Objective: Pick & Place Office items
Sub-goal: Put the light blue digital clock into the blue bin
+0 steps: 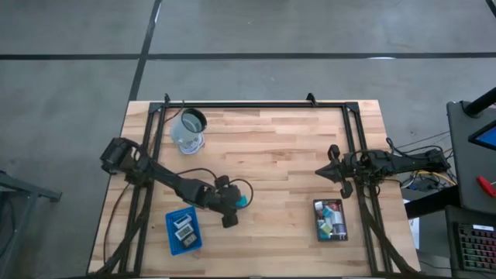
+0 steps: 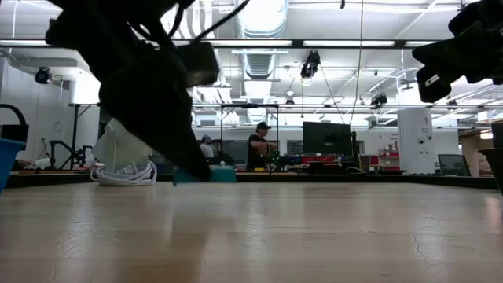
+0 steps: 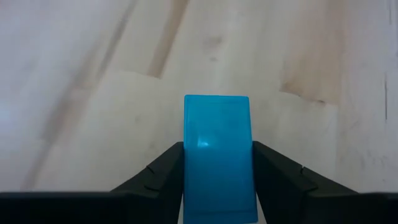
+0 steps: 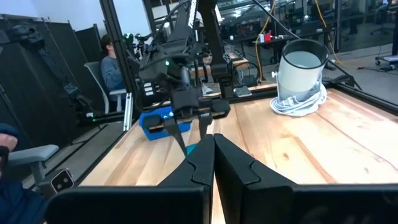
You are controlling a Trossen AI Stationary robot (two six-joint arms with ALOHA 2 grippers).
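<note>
Teal block [image 3: 217,155]: a flat, smooth-faced teal rectangle is seen between the two fingers of the left end effector [image 3: 217,180], over bare wood of the bench [image 3: 93,74]; in the high view it shows as a teal speck [image 1: 242,201] at the tip of the left arm, just beside the blue tray [image 1: 172,232].
Left end effector: closed onto the teal block's two long edges, one finger [image 3: 158,177] on each side; whether the block rests on the bench or is lifted just clear cannot be told.
Handling, judged: the block is taken to be light and stiff, likely plastic; a glossy highlight on its face suggests a slippery surface, so a tilt in the grip could be expected if the squeeze is off-centre. No fragility is suggested.
Hold point, judged: the long edges near mid-length are considered the best place, the broad face being kept level.
Other office items: a few flat pieces lie in the blue tray; a mixed cluster [image 1: 332,219] is seen in the black tray [image 1: 317,232] on the right side.
Right end effector [image 4: 213,152]: fingers are pressed together with nothing between them; it is held above the bench near the black tray, waiting.
Clear cup [image 1: 188,130]: stands at the far left of the bench, well apart from the grasp.
</note>
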